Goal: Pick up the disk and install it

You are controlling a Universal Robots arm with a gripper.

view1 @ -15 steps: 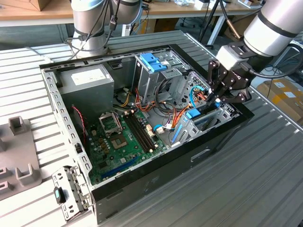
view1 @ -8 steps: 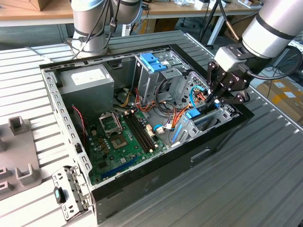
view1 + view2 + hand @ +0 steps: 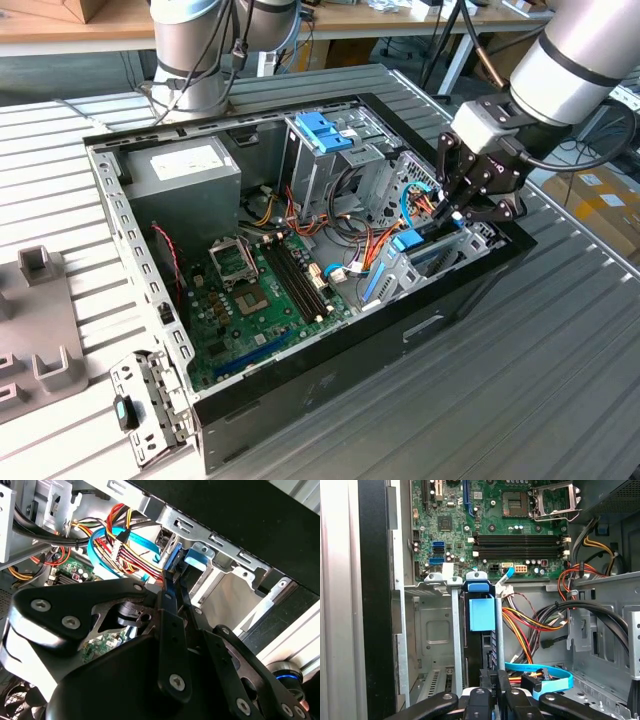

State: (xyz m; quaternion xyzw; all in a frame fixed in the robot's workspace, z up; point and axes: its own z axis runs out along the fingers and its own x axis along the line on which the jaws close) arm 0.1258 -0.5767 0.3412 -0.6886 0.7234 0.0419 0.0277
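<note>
Exterior view first: your claw (image 3: 462, 212) hangs inside the open computer case (image 3: 330, 375), at the end toward the exterior view's right, just above the drive bay (image 3: 425, 262). The disk (image 3: 408, 241) stands on edge there, its blue carrier poking out among orange and red cables (image 3: 375, 240). First wrist view shows you the disk (image 3: 482, 615) upright between two metal bay walls, the fingertips (image 3: 490, 690) pressed together on its near edge. Second wrist view gives you the same: black fingers (image 3: 172, 625) clamped on the thin blue-edged disk (image 3: 172, 562). Beyond sits the motherboard (image 3: 505, 525), and the case rests on a slatted metal desk (image 3: 560, 380).
</note>
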